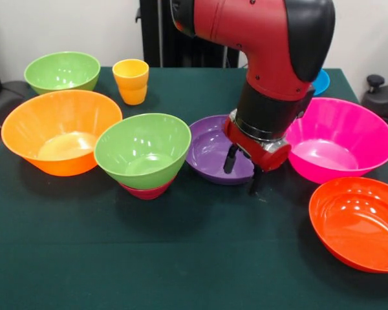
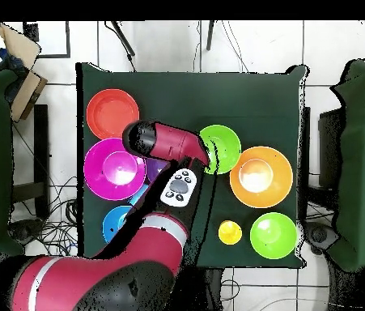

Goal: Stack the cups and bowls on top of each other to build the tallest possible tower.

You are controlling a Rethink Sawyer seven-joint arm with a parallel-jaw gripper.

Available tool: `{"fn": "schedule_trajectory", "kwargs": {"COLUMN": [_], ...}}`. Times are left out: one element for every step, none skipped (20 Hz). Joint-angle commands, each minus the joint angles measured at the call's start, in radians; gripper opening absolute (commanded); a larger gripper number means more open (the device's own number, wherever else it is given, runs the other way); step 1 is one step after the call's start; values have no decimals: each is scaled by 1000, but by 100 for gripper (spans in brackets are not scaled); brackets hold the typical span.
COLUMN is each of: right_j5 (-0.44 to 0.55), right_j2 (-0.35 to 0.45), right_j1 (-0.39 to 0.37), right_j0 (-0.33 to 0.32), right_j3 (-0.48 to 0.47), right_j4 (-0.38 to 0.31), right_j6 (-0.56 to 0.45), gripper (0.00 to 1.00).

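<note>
The end effector (image 1: 241, 169) is hanging open over the purple bowl's (image 1: 210, 147) near rim, one finger inside, one outside.

- Tabletop (image 1: 181, 258): dark green cloth.
- Arm (image 1: 258, 26): red and black.
- Bowls: two green (image 1: 142, 148) (image 1: 62, 71), orange (image 1: 59, 129), pink (image 1: 339, 139), purple (image 1: 210, 148), red-orange (image 1: 357, 223), blue (image 1: 321, 82), crimson (image 1: 145, 191).
- Cup (image 1: 131, 81): yellow-orange.

Lab: tiled floor (image 2: 258, 48), loose cables (image 2: 52, 231).
</note>
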Motion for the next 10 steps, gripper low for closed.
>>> {"fn": "schedule_trajectory", "kwargs": {"right_j5": [27,18,8,4,0,19,41,75,114,148], "right_j2": [98,101,111,124,137,142,147,130,106,89], "right_j1": [70,76,84,89,94,95,94,90,90,88], "right_j0": [11,11,8,3,-2,-3,-4,6,19,23], "right_j3": [-24,-24,-24,-23,-23,-25,-24,-26,-34,-42], "right_j4": [8,11,17,23,29,34,40,41,39,36], "right_j6": [127,128,129,126,123,126,126,139,154,162], "gripper": [100,100,100,100,100,100,100,100,100,100]}}
